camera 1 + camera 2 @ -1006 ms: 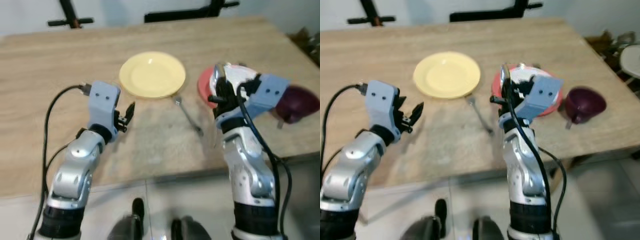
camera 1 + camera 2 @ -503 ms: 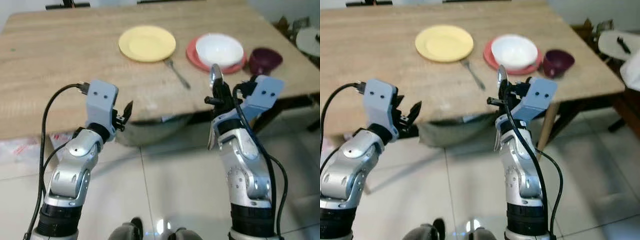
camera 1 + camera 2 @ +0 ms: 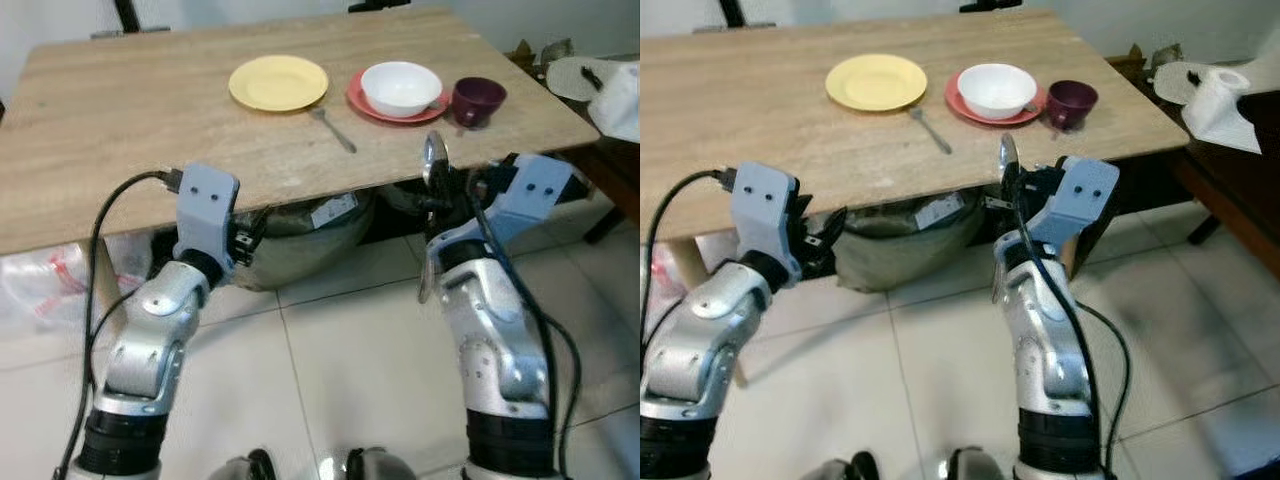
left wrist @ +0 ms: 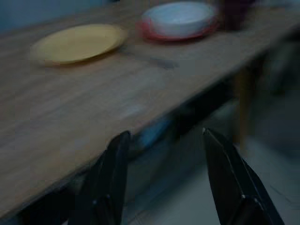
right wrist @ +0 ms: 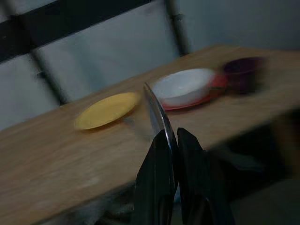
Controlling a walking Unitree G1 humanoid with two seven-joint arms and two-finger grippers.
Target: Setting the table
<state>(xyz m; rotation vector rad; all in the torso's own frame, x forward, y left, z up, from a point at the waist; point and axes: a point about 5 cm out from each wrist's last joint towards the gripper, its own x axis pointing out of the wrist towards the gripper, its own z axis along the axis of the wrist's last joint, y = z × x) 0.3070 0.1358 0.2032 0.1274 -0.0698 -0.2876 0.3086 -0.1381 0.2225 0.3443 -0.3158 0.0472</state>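
Head views: wooden table (image 3: 130, 130) sits at 12 o'clock, robot stands back from its near edge over tiled floor (image 3: 340, 380). On the table, left to right: yellow plate (image 3: 278, 82), fork (image 3: 333, 130) just beside the plate at its 5 o'clock, white bowl (image 3: 401, 87) on a red plate (image 3: 362, 100), purple cup (image 3: 477, 101) just beside the red plate at 3 o'clock. Right pincer (image 3: 437, 186) is raised in front of the table edge, clenched on a spoon (image 3: 433, 157), bowl end up. Left pincer (image 3: 252, 233) is held at about the same height at 9 o'clock of the right one, fingers apart, nothing in them. Dark bag (image 3: 300, 240) lies under the table. Paper-towel roll (image 3: 1222, 88) on a second surface at 2 o'clock.

Left wrist view: dim. Two black fingers (image 4: 110, 183) spread, released, pointing at the table edge; yellow plate (image 4: 75, 43), white bowl (image 4: 180, 16) and red plate beyond.

Right wrist view: fingers (image 5: 157, 187) pinched together on the spoon handle, spoon (image 5: 157, 112) sticking up out of them. Behind it yellow plate (image 5: 107, 110), white bowl (image 5: 182, 86), purple cup (image 5: 243, 70) on the table, blurred.
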